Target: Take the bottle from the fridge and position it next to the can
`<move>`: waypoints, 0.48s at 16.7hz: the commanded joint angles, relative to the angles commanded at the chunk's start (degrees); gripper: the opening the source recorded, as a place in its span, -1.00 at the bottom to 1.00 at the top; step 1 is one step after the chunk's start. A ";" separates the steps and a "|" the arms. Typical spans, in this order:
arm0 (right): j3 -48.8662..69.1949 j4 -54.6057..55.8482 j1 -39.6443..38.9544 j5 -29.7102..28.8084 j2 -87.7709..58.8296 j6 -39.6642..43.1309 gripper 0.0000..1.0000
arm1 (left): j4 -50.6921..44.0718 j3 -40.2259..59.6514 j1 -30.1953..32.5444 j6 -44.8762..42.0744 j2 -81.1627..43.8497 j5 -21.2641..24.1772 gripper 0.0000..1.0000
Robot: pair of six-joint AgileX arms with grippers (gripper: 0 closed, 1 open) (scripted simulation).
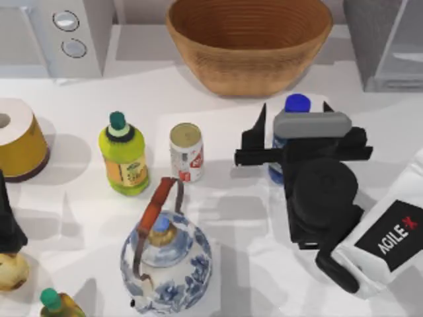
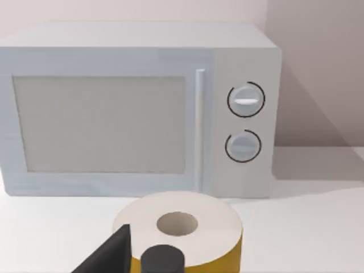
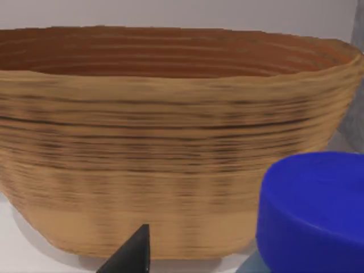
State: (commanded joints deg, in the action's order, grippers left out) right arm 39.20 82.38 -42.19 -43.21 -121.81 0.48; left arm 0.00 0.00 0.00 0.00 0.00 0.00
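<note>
The bottle (image 1: 297, 104) has a blue cap and a clear body, and stands upright right of the table's middle, between the fingers of my right gripper (image 1: 295, 132), which is open around it. Its cap (image 3: 313, 216) looms close in the right wrist view beside one dark fingertip (image 3: 135, 253). The white can (image 1: 186, 152) with red markings stands to the bottle's left, a gap apart. At the back right corner is the grey fridge (image 1: 386, 46). My left gripper (image 1: 5, 224) is parked open at the left edge, one finger (image 2: 108, 256) showing.
A big woven basket (image 1: 248, 43) stands right behind the bottle. A yellow-green bottle (image 1: 123, 155) is left of the can, and a blue-and-white teapot (image 1: 165, 261) in front of it. A white microwave (image 1: 73, 33) and a yellow roll (image 1: 20, 139) stand at the left.
</note>
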 joint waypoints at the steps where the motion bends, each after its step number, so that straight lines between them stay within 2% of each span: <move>1: 0.00 0.00 0.00 0.00 0.00 0.00 1.00 | 0.00 0.00 0.00 0.00 0.00 0.00 1.00; 8: -0.86 0.64 -0.63 -0.77 0.46 -0.03 1.00 | 0.00 0.00 0.00 0.00 0.00 0.00 1.00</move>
State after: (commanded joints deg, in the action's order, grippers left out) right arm 38.34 83.02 -42.82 -43.98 -121.35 0.45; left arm 0.00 0.00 0.00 0.00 0.00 0.00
